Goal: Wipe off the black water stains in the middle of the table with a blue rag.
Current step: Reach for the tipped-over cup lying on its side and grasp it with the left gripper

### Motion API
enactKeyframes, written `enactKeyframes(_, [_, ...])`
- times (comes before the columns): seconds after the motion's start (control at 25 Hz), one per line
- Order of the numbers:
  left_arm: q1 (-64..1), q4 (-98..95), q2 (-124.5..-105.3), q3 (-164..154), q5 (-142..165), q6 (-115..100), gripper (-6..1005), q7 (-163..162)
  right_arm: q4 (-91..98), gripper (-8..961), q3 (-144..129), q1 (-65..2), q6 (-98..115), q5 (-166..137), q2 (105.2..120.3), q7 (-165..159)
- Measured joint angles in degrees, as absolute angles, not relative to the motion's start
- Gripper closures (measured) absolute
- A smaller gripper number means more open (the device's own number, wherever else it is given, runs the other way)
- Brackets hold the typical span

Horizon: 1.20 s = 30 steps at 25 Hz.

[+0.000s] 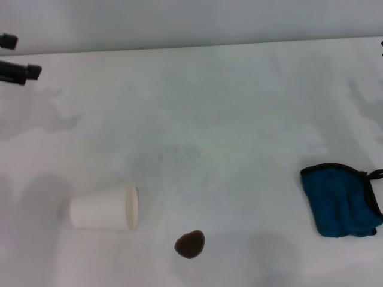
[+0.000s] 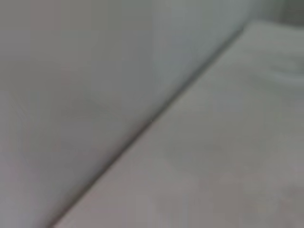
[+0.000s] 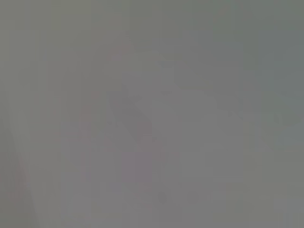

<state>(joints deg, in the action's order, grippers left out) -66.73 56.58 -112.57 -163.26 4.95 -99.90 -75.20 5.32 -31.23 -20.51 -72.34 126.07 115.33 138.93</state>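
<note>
Right of the black water stains [image 1: 190, 244], well apart on the worktop [image 1: 239, 107]: the blue rag [image 1: 341, 200], long axis near-to-far. Left pincer [image 1: 17, 64] far beyond the stains (fingers open); right pincer unseen, presumably nearer.

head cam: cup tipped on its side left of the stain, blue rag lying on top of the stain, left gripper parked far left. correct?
One thing is off: the blue rag is not on the black water stains. The head view shows it lying apart from them, near the table's right edge, stain uncovered. The cup is on its side left of the stain; the left gripper is far left.
</note>
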Motion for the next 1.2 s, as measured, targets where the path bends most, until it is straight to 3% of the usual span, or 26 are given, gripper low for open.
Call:
enactKeyframes(0.16, [-72.8, 56.8, -112.86, -163.3, 16.7, -99.9, 137, -74.7, 5.3, 88, -31.2, -20.2, -72.4, 126.1, 115.32, 138.9])
enactKeyframes(0.44, [-78.6, 57.1, -115.81, -163.3, 27.6, -98.4, 137, -69.9, 6.0, 87, -31.1, -20.1, -72.6, 126.1, 115.23, 138.4])
enactKeyframes(0.6, [-79.4, 56.9, -118.16, -163.4, 27.4, -98.4, 136, -64.1, 6.2, 87, -29.7, -20.1, -73.4, 126.1, 115.22, 136.3])
enactKeyframes(1.2, [-77.4, 51.7, -119.10, -163.3, 28.4, -101.7, 129, -62.6, 4.4, 89, -28.3, -17.5, -75.2, 126.7, 115.22, 135.1])
